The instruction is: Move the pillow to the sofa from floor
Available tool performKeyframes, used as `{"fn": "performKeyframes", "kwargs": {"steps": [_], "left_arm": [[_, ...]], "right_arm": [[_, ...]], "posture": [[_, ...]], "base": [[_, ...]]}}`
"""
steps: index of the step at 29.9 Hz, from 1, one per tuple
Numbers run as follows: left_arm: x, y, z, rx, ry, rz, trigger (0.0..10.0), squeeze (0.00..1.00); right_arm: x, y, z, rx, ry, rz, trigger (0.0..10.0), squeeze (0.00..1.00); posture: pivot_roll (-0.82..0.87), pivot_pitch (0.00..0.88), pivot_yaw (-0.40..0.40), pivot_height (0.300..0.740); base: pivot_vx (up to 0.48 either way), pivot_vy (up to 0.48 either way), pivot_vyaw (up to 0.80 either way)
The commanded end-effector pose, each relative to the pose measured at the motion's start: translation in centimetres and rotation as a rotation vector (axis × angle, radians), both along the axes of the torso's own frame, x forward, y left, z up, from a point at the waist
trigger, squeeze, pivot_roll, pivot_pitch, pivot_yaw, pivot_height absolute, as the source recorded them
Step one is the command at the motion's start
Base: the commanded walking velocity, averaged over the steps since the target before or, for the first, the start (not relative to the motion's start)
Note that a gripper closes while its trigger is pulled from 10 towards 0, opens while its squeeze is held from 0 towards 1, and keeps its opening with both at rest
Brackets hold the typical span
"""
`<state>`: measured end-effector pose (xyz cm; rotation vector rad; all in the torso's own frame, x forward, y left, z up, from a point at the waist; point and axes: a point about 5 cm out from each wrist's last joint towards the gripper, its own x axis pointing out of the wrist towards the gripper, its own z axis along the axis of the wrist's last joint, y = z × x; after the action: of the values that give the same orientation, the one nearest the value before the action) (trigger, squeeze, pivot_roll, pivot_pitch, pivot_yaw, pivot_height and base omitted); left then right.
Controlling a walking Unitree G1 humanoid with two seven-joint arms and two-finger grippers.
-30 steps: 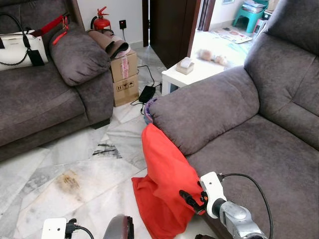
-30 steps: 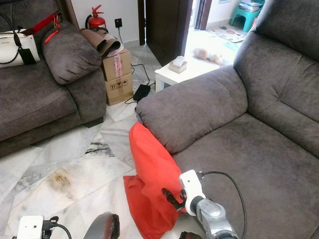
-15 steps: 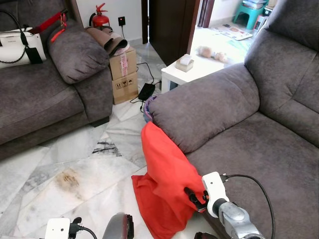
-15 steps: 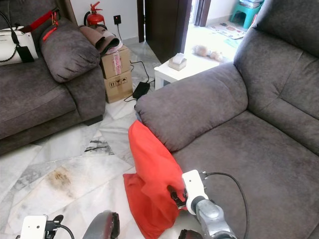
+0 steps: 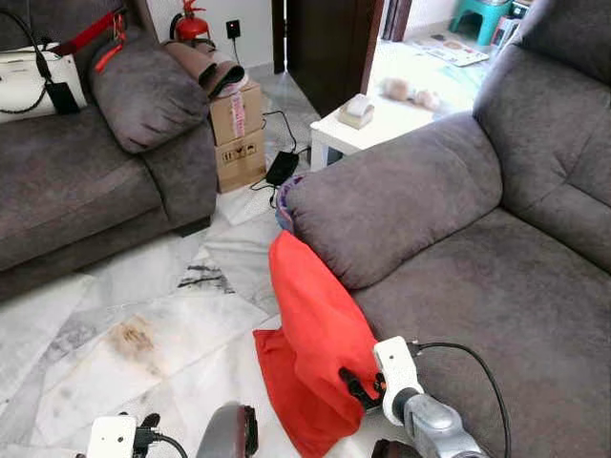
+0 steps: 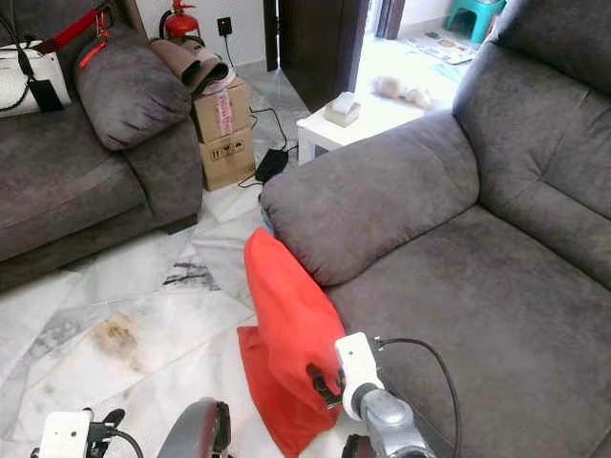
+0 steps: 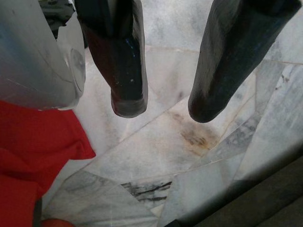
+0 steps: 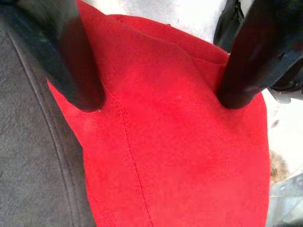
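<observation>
A red pillow (image 5: 315, 334) stands on the marble floor, leaning against the front of the grey sofa (image 5: 496, 315) below its armrest (image 5: 391, 196). My right gripper (image 5: 351, 389) is low at the pillow's sofa-side edge. In the right wrist view the right gripper (image 8: 161, 101) is open, and both black fingers (image 8: 80, 85) press into the red fabric with the pillow's face between them. My left gripper (image 7: 163, 106) hangs open over bare marble, with the pillow's corner (image 7: 42, 142) beside it.
A second grey sofa (image 5: 76, 191) at the left holds a grey cushion (image 5: 153, 91) and a white handbag (image 5: 33, 81). Cardboard boxes (image 5: 239, 134), a fire extinguisher (image 5: 191, 24), a white side table (image 5: 368, 129) and a black adapter with cable (image 5: 280, 167) stand beyond. Brown-stained marble (image 5: 134, 339) lies ahead.
My right gripper has moved slightly lower at the red pillow's side. The head camera has shifted slightly. The pillow still leans against the sofa.
</observation>
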<state>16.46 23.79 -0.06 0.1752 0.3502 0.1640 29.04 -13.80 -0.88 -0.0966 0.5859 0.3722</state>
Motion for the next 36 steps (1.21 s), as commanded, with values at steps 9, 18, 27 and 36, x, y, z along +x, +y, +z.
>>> {"fn": "performKeyframes", "kwargs": {"steps": [9,18,27,36], "left_arm": [[-0.5,0.0,0.4,0.027,0.026,-0.032,10.0,0.00],[-0.3,-0.3,0.7,0.038,0.028,-0.051,10.0,0.00],[0.1,-0.2,0.9,0.042,0.020,-0.048,10.0,0.00],[0.8,-0.3,1.0,0.045,0.010,-0.050,10.0,0.00]], "right_arm": [[-0.3,0.0,-0.5,-0.032,0.025,-0.031,0.0,0.00],[-0.2,-0.2,-0.4,-0.042,0.025,-0.034,0.0,0.00],[0.2,-0.1,0.0,-0.026,0.004,-0.036,0.0,0.00],[0.6,0.2,0.4,-0.007,-0.016,-0.059,0.0,0.00]], "posture": [[0.24,0.196,0.004,0.610],[0.24,0.197,0.002,0.610],[0.24,0.187,0.000,0.610],[0.24,0.163,0.000,0.610]], "base": [[0.000,0.000,0.00],[0.000,0.000,0.00],[0.000,0.000,0.00],[0.000,0.000,0.00]]}}
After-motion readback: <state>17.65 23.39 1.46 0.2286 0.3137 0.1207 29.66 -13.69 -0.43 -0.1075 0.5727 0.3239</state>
